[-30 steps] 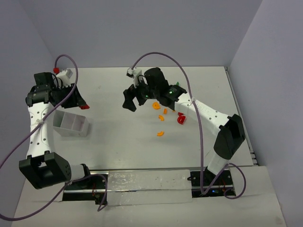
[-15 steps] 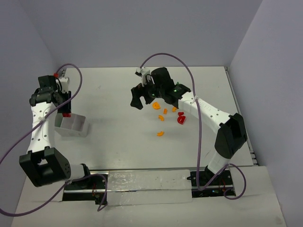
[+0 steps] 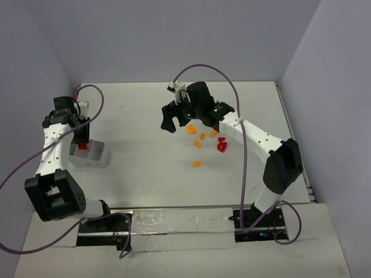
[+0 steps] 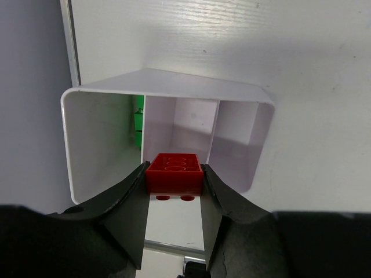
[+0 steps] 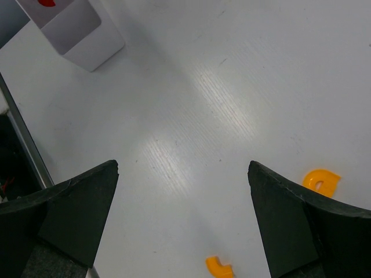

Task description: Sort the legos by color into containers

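Tray [image 4: 232, 95]: no readable text or label
Red block [image 4: 174, 172]: no legible lettering
Tabletop [image 5: 243, 75]: no signs or numbers

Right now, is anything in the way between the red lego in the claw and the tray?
No, nothing visible. The left claw holds the red block just above the white tray, over its open middle compartment, with only air between them.

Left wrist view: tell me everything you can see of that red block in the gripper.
The red block is a small, glossy plastic rectangle with round stud marks on its upper face. It sits level, pinched on two opposite sides between the left gripper's black fingers. It hangs over the middle compartment of the white tray and touches nothing else that shows.
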`<state>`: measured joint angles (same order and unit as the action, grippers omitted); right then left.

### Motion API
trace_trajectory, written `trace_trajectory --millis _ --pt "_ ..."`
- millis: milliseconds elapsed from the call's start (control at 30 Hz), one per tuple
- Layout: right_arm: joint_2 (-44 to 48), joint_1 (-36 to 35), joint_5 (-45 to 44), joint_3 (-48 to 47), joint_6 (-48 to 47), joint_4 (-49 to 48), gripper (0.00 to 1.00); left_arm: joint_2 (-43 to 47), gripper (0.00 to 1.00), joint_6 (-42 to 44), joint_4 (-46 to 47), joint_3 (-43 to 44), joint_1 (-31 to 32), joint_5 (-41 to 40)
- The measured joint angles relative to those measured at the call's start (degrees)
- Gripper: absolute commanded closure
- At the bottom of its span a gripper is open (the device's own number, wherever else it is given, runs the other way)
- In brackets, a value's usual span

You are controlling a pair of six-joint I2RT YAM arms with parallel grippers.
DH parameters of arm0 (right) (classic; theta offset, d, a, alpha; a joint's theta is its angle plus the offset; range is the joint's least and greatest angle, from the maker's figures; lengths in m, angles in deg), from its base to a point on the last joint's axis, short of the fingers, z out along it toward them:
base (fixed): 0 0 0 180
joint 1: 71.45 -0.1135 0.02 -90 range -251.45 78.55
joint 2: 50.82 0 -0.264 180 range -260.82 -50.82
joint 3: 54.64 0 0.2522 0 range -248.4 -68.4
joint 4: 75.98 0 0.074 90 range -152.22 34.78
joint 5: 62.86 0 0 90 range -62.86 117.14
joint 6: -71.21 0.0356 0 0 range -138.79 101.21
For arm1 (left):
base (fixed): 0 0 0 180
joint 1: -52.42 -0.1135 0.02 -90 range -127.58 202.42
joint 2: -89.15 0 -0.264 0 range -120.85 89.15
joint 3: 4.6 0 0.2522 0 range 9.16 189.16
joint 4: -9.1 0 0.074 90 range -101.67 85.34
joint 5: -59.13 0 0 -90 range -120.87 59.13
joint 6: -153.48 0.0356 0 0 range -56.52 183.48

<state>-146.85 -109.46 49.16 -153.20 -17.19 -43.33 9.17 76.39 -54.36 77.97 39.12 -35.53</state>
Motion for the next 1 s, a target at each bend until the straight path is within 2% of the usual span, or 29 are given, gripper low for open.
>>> trace_trajectory --millis 133,267,300,400,567,700,733,833,1000 --pt "0.0 0.53 -0.11 0.0 0.09 0.02 0.0 -1.29 0.48 0.64 1.23 -0.56 0.0 -0.53" --pt "0.0 1.34 -0.73 0.0 0.1 0.23 0.0 -1.59 0.37 1.32 1.78 -0.59 0.0 -0.49" --pt "0.0 1.68 -1.1 0.0 0.08 0.48 0.0 -1.6 0.37 1.38 1.86 -0.51 0.0 -0.49" --pt "0.0 3.28 -1.88 0.0 0.1 1.51 0.0 -1.91 0.26 1.59 1.84 0.14 0.0 -0.38" --pt "0.04 7.1 -3.75 0.19 0.01 3.31 0.0 -2.5 0.28 1.7 1.39 3.68 0.0 1.41" --pt "1.66 11.49 -5.41 3.1 -0.87 4.41 0.06 -2.5 0.29 1.24 0.42 9.53 0.97 3.63" --pt "2.29 12.85 -5.88 4.2 -1.36 4.78 0.09 -2.49 0.29 1.09 0.49 11.25 1.95 3.95" --pt "4.23 17.86 -7.57 7.44 -3.22 6.91 0.26 -1.61 0.29 0.56 1.45 14.11 7.05 4.36" --pt "4.72 24.93 -11.34 9.34 -6.61 11.71 0.31 0.34 0.29 -1.11 2.28 14.0 16.59 4.99"
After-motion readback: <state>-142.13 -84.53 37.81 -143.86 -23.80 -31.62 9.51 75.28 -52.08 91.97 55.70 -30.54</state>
